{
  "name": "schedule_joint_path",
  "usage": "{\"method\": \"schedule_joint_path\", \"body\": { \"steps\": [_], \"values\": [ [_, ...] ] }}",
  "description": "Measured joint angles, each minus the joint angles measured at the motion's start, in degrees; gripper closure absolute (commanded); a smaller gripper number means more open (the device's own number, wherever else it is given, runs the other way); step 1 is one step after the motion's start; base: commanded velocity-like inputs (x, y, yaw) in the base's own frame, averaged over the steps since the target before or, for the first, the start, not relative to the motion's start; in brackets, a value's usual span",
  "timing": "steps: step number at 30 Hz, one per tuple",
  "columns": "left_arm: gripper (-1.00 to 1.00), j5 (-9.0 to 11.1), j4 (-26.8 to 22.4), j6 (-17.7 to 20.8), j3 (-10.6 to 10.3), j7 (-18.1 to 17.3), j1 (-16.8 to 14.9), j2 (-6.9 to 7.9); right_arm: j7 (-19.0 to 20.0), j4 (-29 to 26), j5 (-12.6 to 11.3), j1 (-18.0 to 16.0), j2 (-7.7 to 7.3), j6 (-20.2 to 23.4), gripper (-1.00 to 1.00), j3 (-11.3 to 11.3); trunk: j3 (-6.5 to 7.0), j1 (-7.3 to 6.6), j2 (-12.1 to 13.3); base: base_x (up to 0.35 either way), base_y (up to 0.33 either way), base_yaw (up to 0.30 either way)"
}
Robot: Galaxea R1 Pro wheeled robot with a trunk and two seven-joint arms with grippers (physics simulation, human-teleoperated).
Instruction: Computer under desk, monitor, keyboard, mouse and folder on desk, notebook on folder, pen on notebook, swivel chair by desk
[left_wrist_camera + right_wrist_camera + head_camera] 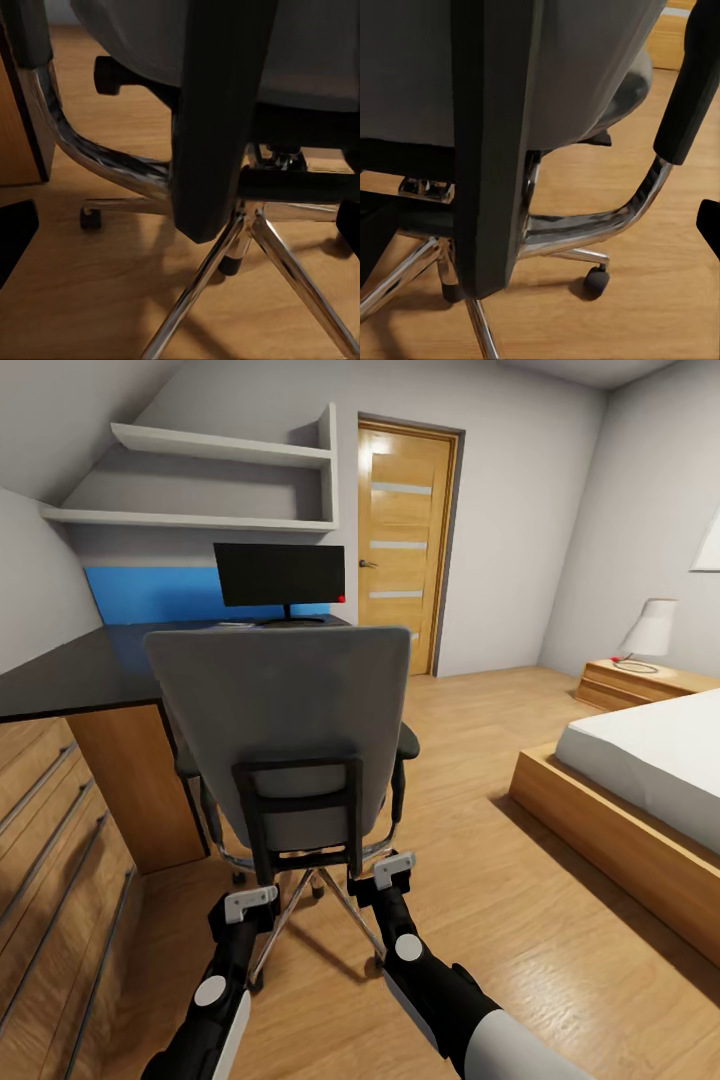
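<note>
**Both grippers at the back of the swivel chair**

The swivel chair [285,740] stands in the middle of the frame with its grey backrest turned toward the robot and its chrome star base on the wooden floor [520,920]. It sits just beside the desk [70,675], whose black top runs along the left of the frame up to the blue back panel. The monitor [280,573] stands upright on the desk in the upper middle, red dot at its lower right corner, just over the top edge of the backrest. Something flat and pale lies on the desk to the left of the monitor stand; I cannot tell what it is.

At the bottom of the frame, the left gripper [250,903] and the right gripper [393,872] reach up to the black frame on the chair's back, one at each lower corner. In the left wrist view the dark fingertips [15,236] stand far apart at the frame edges, with the black upright of the chair [214,112] between them, so the jaws are spread wide. The right wrist view shows the same: the chair's black upright [495,142] close in front, fingers apart at the sides, not clamped.

A light-wood drawer unit [50,860] fills the lower left; a bed [640,780] lies at the right, a door [405,540] beyond.
</note>
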Motion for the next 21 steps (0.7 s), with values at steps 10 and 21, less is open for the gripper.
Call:
{"method": "schedule_joint_path", "body": {
  "steps": [10, 21],
  "values": [
    [-1.00, -0.01, 0.06, -0.07, -0.83, 0.16, 0.00, 0.02, -0.03, 0.59, 0.07, 0.00, 0.00, -0.01, -1.00, -0.01, 0.00, 0.01, 0.00, 0.036, 0.000, 0.000],
    [-1.00, -0.03, 0.06, -0.08, -0.90, -0.03, 0.00, 0.01, -0.07, 0.65, 0.08, 0.04, 0.00, -0.01, -1.00, -0.01, 0.00, 0.01, 0.00, 0.044, 0.000, 0.000]
  ]
}}
